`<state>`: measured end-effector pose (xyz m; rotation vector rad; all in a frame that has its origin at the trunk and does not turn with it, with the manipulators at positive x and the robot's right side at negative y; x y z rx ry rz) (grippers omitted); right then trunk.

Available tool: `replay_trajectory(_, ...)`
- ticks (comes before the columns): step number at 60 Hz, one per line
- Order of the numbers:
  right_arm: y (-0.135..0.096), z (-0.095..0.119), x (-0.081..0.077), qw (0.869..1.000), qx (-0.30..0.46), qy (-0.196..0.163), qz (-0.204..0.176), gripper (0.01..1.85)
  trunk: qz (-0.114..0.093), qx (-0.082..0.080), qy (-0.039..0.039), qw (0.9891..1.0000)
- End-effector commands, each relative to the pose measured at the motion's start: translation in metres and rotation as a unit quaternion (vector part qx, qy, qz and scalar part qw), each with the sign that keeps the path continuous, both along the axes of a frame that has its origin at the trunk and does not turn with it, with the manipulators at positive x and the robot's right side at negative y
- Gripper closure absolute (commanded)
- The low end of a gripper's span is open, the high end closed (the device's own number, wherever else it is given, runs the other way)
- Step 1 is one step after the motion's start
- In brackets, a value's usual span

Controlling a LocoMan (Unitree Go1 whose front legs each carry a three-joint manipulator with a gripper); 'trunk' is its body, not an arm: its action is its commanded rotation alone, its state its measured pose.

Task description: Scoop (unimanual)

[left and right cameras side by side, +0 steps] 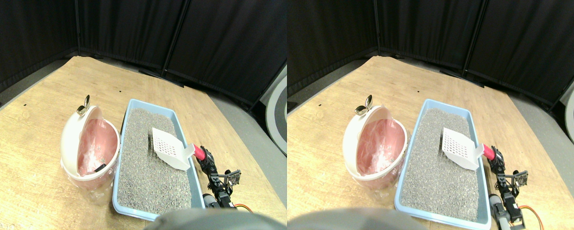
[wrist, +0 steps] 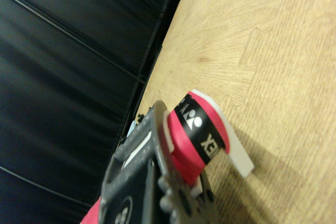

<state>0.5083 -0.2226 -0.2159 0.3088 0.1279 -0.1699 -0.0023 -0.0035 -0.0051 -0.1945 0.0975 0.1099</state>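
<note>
The right gripper (left and right cameras side by side: 204,156) is clamped on the red-wrapped handle (left and right cameras side by side: 199,152) of the white slotted plastic scoop (left and right cameras side by side: 171,148), held over grey litter in the light-blue tray (left and right cameras side by side: 120,158). Handle lettering isn't legible.

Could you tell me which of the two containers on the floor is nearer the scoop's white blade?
The blue litter tray: the scoop hangs over its grey litter, while the white-lidded pink bin stands beside the tray, farther off.
</note>
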Motion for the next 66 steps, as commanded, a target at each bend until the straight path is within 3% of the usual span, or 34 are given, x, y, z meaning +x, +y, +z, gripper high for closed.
replay_trajectory(1,0.004,0.002,0.003,1.000,-0.006,0.005,0.011,1.80,0.005,-0.010,0.0076,0.9999)
replay_trajectory(12,0.004,0.003,0.004,0.999,0.024,0.045,0.016,1.80,0.006,-0.009,0.0071,0.9999)
replay_trajectory(14,0.004,0.004,0.004,0.998,0.028,0.050,0.009,1.67,0.006,-0.009,0.0071,0.9999)
replay_trajectory(17,0.004,0.006,0.003,0.996,0.040,0.079,0.003,1.18,0.007,-0.011,0.0072,0.9999)
replay_trajectory(21,0.003,0.006,0.003,0.996,0.029,0.086,0.002,0.76,0.008,-0.011,0.0068,0.9999)
replay_trajectory(23,0.003,0.006,0.003,0.996,0.029,0.085,0.004,0.76,0.008,-0.011,0.0068,0.9999)
replay_trajectory(26,0.001,0.006,0.002,0.995,0.035,0.090,0.009,0.57,0.008,-0.011,0.0070,0.9999)
replay_trajectory(31,0.000,0.007,0.002,0.994,0.041,0.096,0.013,0.44,0.008,-0.011,0.0070,0.9999)
replay_trajectory(54,-0.002,0.027,-0.007,0.994,0.009,0.090,0.058,0.32,0.004,-0.009,0.0040,0.9999)
replay_trajectory(63,-0.004,0.050,-0.026,0.996,0.031,0.059,0.061,0.45,-0.002,-0.006,0.0021,1.0000)
replay_trajectory(65,-0.005,0.053,-0.029,0.996,0.034,0.049,0.065,0.53,-0.003,-0.005,0.0019,1.0000)
replay_trajectory(66,-0.006,0.056,-0.032,0.997,0.029,0.035,0.069,0.70,-0.003,-0.005,0.0019,1.0000)
